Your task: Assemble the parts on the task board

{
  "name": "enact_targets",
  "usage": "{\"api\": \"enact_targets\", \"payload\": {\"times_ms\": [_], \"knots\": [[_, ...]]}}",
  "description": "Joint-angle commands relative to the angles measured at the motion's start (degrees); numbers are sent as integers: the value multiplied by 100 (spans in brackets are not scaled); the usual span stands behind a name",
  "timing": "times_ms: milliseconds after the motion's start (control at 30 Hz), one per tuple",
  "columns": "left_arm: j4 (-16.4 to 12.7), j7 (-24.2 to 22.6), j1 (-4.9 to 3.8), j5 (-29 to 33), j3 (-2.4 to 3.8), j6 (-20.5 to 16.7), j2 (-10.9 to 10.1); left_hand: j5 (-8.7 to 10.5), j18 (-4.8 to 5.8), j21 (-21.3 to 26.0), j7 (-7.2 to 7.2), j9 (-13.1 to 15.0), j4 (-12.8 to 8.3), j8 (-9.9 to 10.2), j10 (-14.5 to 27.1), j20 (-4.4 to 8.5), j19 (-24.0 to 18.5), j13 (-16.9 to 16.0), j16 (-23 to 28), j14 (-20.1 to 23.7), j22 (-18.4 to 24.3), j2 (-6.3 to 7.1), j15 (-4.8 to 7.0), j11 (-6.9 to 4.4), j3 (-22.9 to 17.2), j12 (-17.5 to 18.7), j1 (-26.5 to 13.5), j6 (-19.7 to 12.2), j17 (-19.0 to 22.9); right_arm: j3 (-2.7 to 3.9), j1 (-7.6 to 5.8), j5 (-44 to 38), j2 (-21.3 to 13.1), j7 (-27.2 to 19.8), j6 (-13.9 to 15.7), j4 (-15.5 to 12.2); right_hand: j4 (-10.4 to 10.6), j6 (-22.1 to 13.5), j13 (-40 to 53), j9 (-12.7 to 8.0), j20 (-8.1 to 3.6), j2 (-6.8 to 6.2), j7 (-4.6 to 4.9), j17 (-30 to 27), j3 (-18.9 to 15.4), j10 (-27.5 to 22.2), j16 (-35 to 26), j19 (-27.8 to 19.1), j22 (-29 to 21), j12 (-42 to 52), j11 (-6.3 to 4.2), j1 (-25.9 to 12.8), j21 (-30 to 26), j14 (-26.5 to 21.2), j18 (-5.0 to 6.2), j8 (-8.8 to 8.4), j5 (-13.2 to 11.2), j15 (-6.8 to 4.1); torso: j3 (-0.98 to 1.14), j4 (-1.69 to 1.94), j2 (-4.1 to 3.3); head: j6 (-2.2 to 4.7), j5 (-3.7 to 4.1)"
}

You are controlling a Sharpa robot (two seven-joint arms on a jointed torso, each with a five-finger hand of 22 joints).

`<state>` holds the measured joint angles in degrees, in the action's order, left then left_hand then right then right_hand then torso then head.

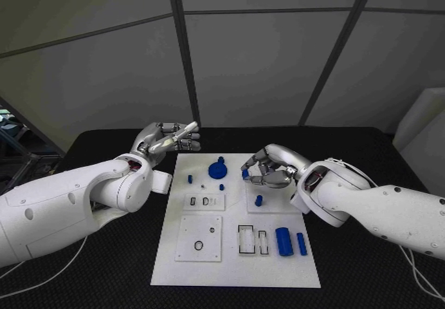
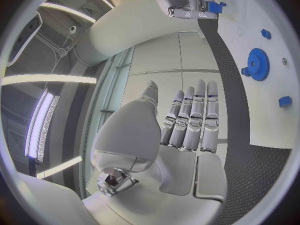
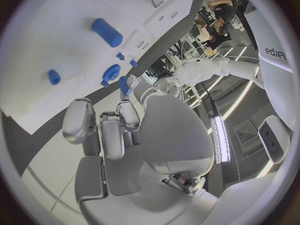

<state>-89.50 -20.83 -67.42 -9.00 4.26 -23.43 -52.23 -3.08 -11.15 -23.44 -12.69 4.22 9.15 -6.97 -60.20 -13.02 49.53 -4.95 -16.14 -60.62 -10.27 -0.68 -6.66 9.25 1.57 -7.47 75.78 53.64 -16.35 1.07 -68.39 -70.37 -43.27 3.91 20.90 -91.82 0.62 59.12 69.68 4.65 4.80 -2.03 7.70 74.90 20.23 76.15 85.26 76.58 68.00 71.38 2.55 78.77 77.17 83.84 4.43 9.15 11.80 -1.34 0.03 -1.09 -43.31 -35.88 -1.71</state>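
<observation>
We judge the assembly to be at an early stage: on the white task board [image 1: 176,267] most of the blue parts lie loose or stand unassembled. A blue gear [image 1: 217,169] sits near the board's far edge, toward its middle, with small blue pegs [image 1: 190,178] scattered just beside it, and two blue cylinders [image 1: 283,241] lie side by side close to the board's right edge, toward the near corner, next to open rectangular slots [image 1: 247,239] that hold nothing we can make out. A short blue peg [image 1: 258,201] stands on the raised square plate in the right half of the board, which may count as one piece placed (we cannot tell whether it is seated). The right hand [image 1: 269,168] hovers over the far right part of the board with its fingers curled around a small blue part [image 2: 215,7]; the left wrist view shows that piece pinched at the fingertips, so we take this to be the part now in hand, just beyond the standing peg and to the right of the gear. The left hand [image 1: 165,140] is raised at the board's far left corner, over the black table [image 1: 92,145], fingers straight and together, holding nothing, well apart from the cylinders and nearer the gear. Gear, cylinders and small pegs all appear left to fit.
</observation>
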Motion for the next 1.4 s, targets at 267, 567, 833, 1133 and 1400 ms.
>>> {"api": "enact_targets", "payload": {"times_ms": [267,567,833,1133,1400], "knots": [[44,-1,-7,-17,2,49,8,10,79,23,7,-3,-31,28,-32,-2,-31,-5,34,24,8,-61,-1,18,2,31,-3,38,-9,-26,-11,-844,685,841,-74,75,9,27,-25,4,3,-29,-9,640,53,-61,16,34,-5,-48,12,-94,28,428,18,43,-70,-10,-4,5,4,-57,-141],[53,-2,-9,-17,3,46,20,10,79,23,7,-3,-31,28,-32,-2,-31,-5,34,24,8,-61,-1,18,2,31,-3,38,-9,-223,-3,-1129,1093,1109,-181,222,24,20,-41,0,6,-63,-6,638,60,-70,13,29,-12,-65,15,-155,22,427,20,43,-89,-7,-1,10,3,-100,-207],[56,-2,-10,-17,3,48,24,10,79,23,7,-3,-31,28,-32,-2,-31,-5,34,24,8,-61,-1,18,2,31,-3,38,-9,-312,26,-1248,1256,1166,-250,328,27,14,-51,-2,7,-76,-5,634,61,-78,11,27,-17,-76,17,-173,19,426,21,41,-89,-6,0,8,-6,-121,-245],[65,0,-10,-17,3,56,45,10,79,23,7,-3,-31,28,-32,-2,-31,-5,34,24,8,-61,-1,18,2,31,-3,38,-9,-346,56,-1350,1387,1180,-276,475,33,11,-48,-4,9,-92,-3,639,61,-77,13,25,-19,-75,18,-197,17,427,21,41,-88,-5,3,2,-7,-165,-268],[73,3,-10,-17,3,61,54,10,79,23,7,-3,-31,28,-32,-2,-31,-5,34,24,8,-61,-1,18,2,31,-3,38,-9,-360,81,-1375,1480,1158,-331,579,34,11,-47,-4,9,-96,-4,642,61,-76,15,22,-23,-74,19,-204,14,428,22,42,-88,-4,3,3,-5,-205,-285]]}}
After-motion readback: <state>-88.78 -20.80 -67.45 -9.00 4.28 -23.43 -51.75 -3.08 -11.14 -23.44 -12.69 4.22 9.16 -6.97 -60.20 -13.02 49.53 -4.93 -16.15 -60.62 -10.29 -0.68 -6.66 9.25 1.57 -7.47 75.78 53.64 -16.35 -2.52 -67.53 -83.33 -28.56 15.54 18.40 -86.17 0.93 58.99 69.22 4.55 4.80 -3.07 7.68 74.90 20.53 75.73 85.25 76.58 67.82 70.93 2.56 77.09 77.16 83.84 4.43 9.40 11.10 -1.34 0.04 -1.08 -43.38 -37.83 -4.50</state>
